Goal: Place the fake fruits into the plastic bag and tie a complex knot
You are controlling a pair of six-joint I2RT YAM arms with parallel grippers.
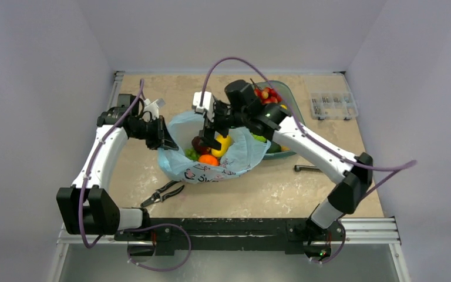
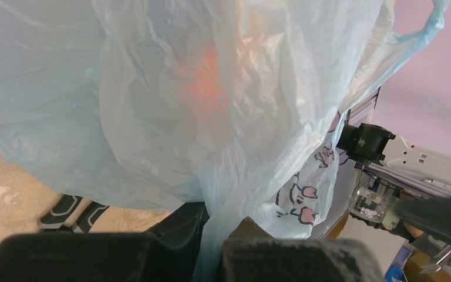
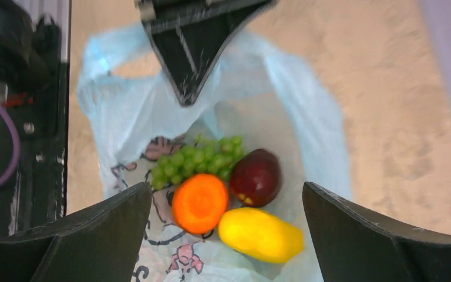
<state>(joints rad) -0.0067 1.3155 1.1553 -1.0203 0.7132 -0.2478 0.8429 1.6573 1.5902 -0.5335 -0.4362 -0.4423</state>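
R end effector (image 3: pixel 226 187) spread above fake fruits (image 3: pixel 199 202) in bag (image 3: pixel 305 117), prob. apart.

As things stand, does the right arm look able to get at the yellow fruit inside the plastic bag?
Probably yes. The right end effector hangs open above the yellow fruit, and the left end effector holds the plastic bag mouth open, so nothing covers it. The orange and the dark red fruit lie close beside it.

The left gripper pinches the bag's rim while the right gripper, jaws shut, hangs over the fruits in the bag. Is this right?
No: the right gripper is open, fingers wide apart, as the right wrist view shows. The left gripper does pinch the plastic bag holding the fake fruits.
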